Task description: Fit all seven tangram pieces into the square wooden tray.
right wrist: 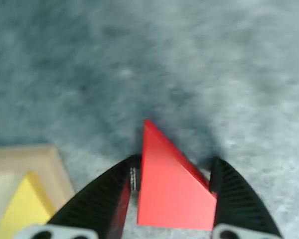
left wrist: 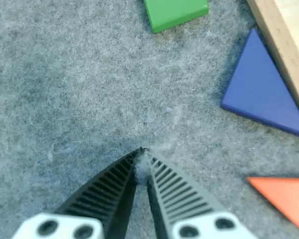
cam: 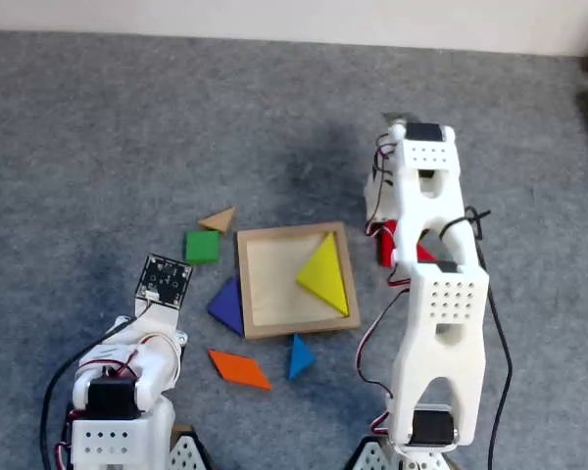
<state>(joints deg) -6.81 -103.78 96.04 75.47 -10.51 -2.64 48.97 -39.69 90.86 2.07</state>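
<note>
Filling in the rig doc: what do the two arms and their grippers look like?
Both the left arm and right arm are white shells with grids of small holes, black servos and loose red, black and white wires. The left gripper and right gripper have black ribbed, tapering fingers on white bases.

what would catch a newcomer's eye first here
The big yellow triangle lying alone in the wooden tray mid-table draws the eye first. Next comes the red triangle clamped in the right gripper just right of the tray. A green square, blue triangle and orange piece lie loose left of and in front of the tray.
</note>
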